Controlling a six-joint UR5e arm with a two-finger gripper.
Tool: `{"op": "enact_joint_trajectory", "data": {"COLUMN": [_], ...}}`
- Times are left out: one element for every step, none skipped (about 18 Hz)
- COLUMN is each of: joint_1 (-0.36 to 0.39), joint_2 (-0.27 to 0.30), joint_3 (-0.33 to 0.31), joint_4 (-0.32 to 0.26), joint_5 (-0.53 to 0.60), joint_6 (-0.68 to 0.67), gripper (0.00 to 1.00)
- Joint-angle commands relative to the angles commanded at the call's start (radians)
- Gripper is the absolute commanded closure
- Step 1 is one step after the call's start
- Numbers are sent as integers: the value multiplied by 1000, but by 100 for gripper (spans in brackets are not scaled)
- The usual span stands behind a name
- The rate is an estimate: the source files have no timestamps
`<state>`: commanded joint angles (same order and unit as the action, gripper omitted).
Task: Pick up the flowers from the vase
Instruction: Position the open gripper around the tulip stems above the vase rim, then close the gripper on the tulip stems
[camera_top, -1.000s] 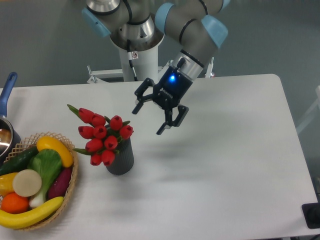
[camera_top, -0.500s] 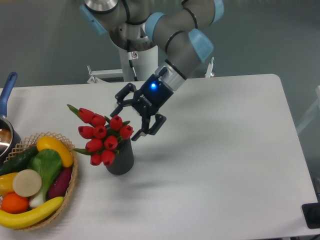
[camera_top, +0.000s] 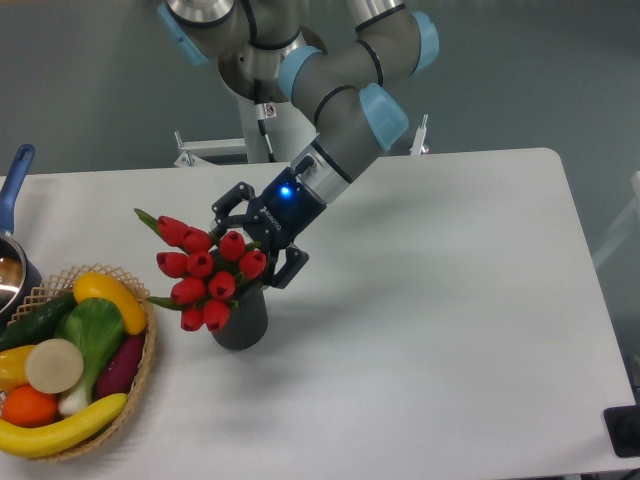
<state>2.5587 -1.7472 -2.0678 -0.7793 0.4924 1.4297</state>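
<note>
**End effector spread at the flowers in the vase**

The vase (camera_top: 241, 317) stands upright on the white tabletop (camera_top: 430, 300), a dark grey ribbed cylinder. The flowers (camera_top: 205, 268) sit in it: a bunch of red tulip buds with green leaves, spreading wider than the vase and leaning up and to the left of it, with one green leaf tip reaching farthest to the upper left.

The end effector (camera_top: 255, 247) is at the upper right of the vase, right against the bunch. Its two dark fingers are spread apart, one finger above the buds nearest the arm and the other just beside the vase's rim on the right, with the top right buds between them or just in front of them; whether the fingers touch any bud cannot be told. A blue light glows on the end effector's body. The grey arm (camera_top: 345, 110) with light blue joint caps slopes down to it from the upper right of the vase.

To the left of the vase, near but apart from it, a wicker basket (camera_top: 140, 350) holds toy fruit and vegetables (camera_top: 70, 360). Further left of the vase, at the frame edge, is a pot with a blue handle (camera_top: 14, 185).
</note>
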Motion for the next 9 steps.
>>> {"op": "enact_joint_trajectory", "data": {"joint_1": [0,0,0,-2,-2,-2,-2,-2,-2], "joint_2": [-2,-2,-5,-6,-6,-6,-5,-5,-5], "joint_3": [5,6,6,8,8,8,8,6,6], "joint_4": [-2,-2,0,0,0,-2,-2,-2,-2], "joint_5": [0,0,0,0,0,0,0,0,0], "joint_6": [-2,-2,-2,-2,-2,-2,-2,-2,-2], "gripper": [13,20,23,24,27,35,41,50,52]}}
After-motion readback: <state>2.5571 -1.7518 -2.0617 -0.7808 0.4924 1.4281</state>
